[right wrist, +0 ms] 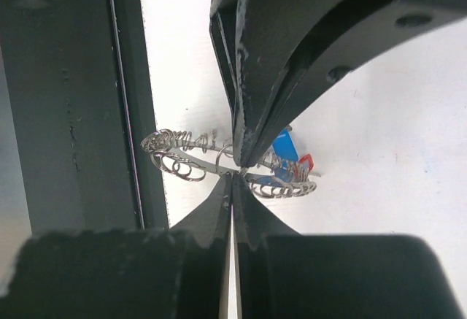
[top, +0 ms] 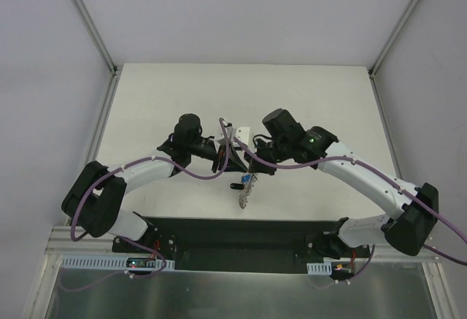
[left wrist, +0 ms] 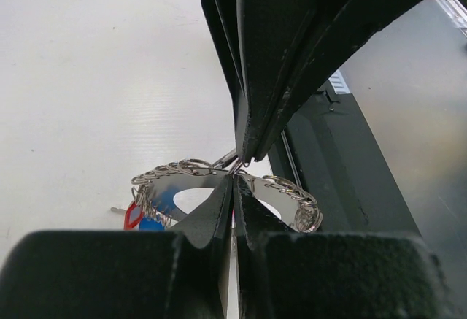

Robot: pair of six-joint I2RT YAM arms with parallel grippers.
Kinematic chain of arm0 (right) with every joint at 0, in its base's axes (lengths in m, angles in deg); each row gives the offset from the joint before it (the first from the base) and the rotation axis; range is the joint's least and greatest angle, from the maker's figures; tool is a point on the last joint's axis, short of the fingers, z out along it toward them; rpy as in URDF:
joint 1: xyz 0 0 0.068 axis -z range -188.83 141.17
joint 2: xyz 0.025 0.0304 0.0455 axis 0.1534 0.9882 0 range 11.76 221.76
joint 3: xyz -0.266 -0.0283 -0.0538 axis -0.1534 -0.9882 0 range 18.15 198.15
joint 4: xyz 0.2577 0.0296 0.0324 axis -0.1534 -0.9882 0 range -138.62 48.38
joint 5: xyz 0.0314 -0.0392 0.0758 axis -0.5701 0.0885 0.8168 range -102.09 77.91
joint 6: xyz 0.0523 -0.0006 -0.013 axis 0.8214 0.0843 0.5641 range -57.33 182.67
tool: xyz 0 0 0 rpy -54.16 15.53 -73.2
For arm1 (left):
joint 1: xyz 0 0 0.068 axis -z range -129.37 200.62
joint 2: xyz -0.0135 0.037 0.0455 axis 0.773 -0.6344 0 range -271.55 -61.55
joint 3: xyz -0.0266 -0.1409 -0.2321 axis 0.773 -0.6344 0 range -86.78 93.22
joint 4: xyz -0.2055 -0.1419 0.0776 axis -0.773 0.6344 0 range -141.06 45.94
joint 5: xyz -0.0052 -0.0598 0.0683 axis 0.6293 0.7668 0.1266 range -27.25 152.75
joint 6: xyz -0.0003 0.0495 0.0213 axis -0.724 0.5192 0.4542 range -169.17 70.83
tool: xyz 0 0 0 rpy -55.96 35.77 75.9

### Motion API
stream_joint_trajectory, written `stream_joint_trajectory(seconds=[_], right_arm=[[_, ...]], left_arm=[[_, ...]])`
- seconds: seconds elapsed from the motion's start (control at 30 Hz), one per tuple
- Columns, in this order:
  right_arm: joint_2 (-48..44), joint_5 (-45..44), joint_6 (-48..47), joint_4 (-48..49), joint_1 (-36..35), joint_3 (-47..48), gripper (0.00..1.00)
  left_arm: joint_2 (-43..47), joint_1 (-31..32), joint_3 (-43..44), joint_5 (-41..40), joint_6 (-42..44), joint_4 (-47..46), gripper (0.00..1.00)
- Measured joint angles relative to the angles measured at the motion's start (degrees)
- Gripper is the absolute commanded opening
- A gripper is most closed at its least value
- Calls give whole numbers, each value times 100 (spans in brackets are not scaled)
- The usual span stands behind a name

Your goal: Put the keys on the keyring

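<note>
Our left gripper [left wrist: 235,171] is pinched tight on the rim of the wide flat grey metal keyring [left wrist: 271,190], whose blue and red tags [left wrist: 134,217] lie at its eight o'clock. The right gripper [right wrist: 237,169] is clamped on the rim too. The ring is held up between them, toward six o'clock above the white table [top: 182,93]. We should keep one side steady and pry a wire loop gently. We cannot pick out the tiny black keys.

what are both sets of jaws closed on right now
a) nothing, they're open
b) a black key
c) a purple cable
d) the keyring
D: in each wrist view the shut jaws meet right on the flat grey band of the keyring, with its wire loops fanning out to either side.
</note>
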Motion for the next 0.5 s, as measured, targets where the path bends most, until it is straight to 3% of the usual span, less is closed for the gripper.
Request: stream_joint_trajectory(seconds=[0.2,0.27,0.43,0.5], right_arm=[[-103,-144,35,-2,-2,-247,1],[-103,-162,55,0,-2,-317,1],[-103,-162,57,4,-2,-330,2],[-103,-162,55,7,-2,-330,1]], left_arm=[[417,39,-365,-391,-629,-501,0],[555,39,-505,-461,-831,-756,19],[649,39,-793,-743,-1036,-1078,42],[649,39,-881,-881,-1084,-1128,47]])
